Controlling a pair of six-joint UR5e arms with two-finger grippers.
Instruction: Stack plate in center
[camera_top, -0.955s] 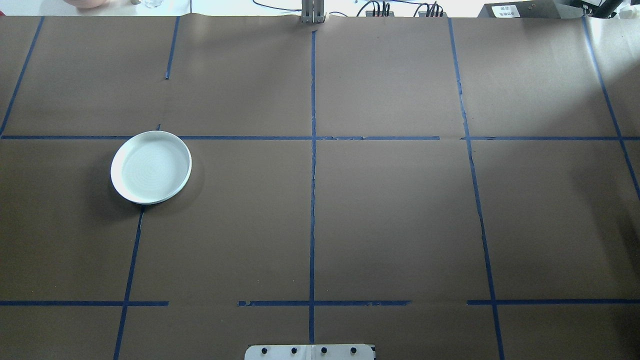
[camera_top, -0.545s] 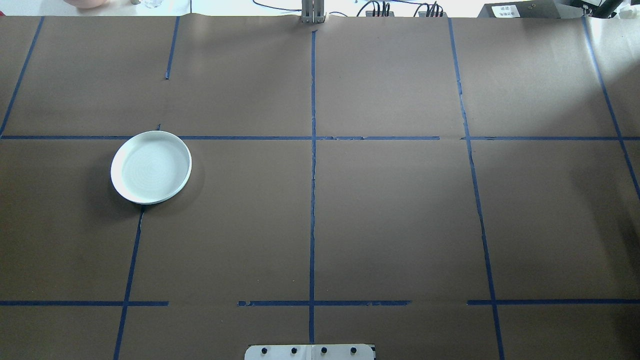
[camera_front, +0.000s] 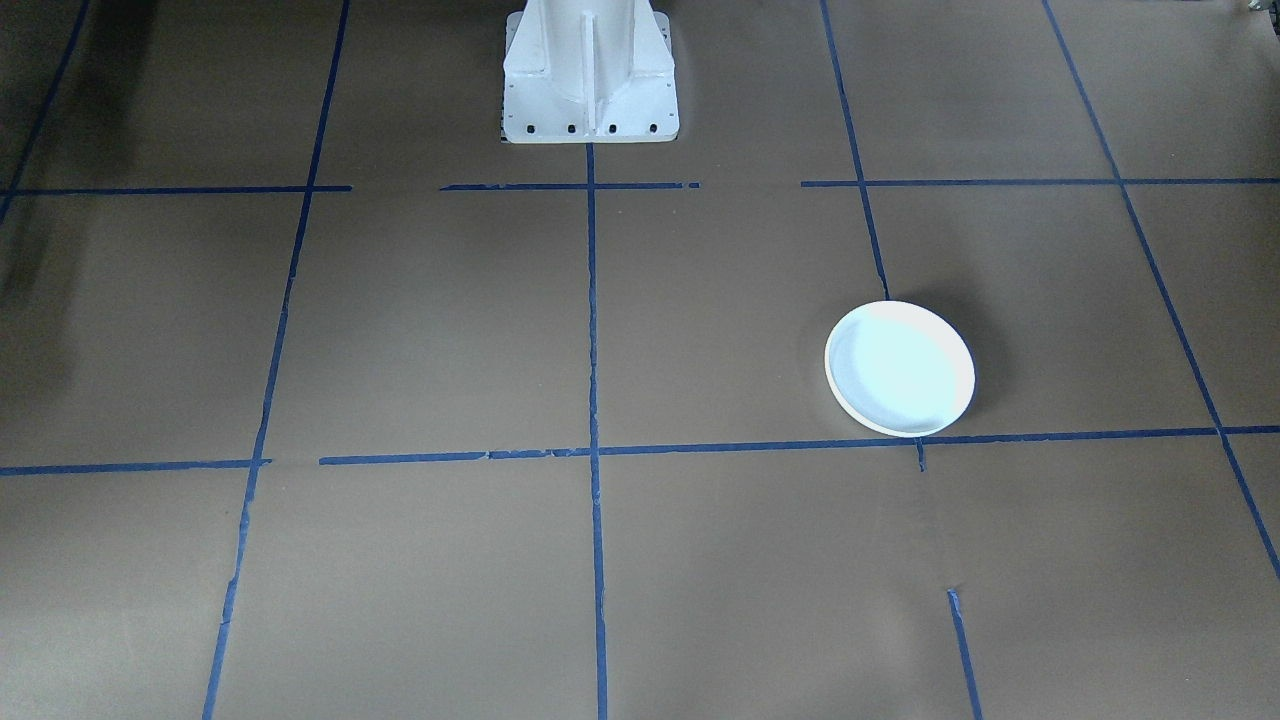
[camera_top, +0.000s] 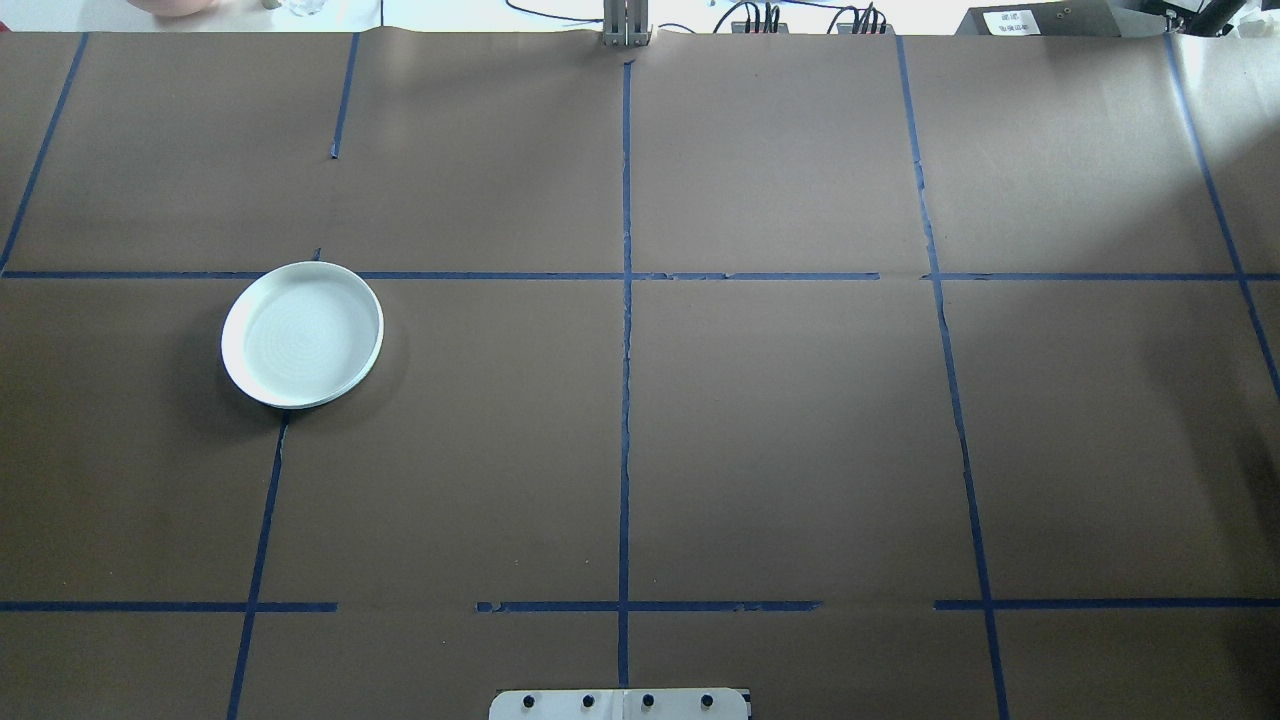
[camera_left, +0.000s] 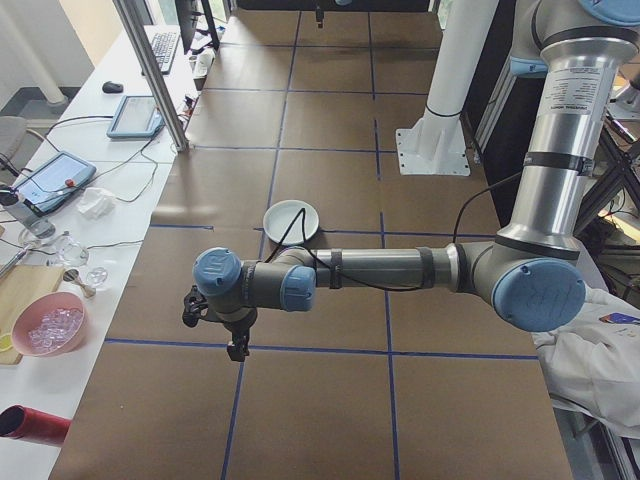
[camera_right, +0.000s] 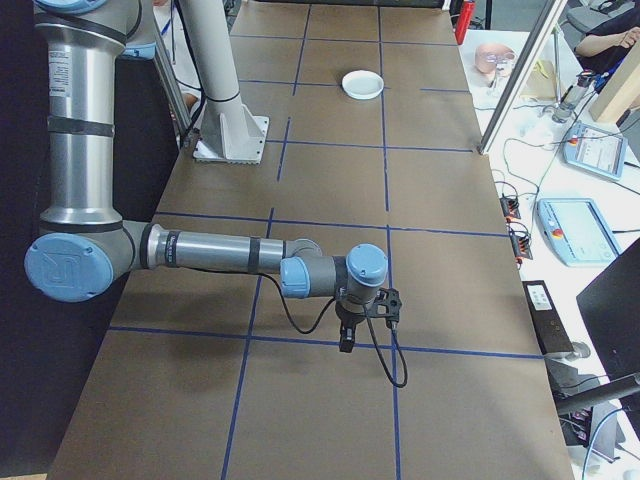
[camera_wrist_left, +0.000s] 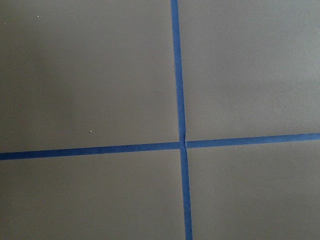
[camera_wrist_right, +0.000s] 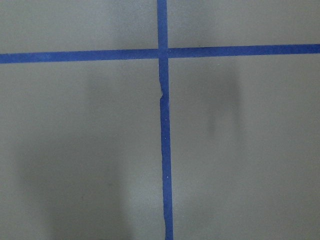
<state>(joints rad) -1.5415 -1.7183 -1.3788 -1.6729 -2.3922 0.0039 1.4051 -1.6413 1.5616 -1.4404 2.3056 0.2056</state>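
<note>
The white plate (camera_top: 301, 334) is being left flat on the brown table (camera_top: 800, 420), well left of the central tape cross (camera_top: 626, 276), while both grippers (jaw state cannot be told) are being held high above open table away from it, presumably awaiting pickup.

Even, soft daylight fills the room; the brown table (camera_top: 800, 420) looks matte, brighter at the overhead view's 2 o'clock corner; the white plate (camera_top: 302, 334) casts a faint shadow toward 7 o'clock there; both wrist views are soft, slightly grainy; blurred vertical shadows cross the right wrist view.
</note>
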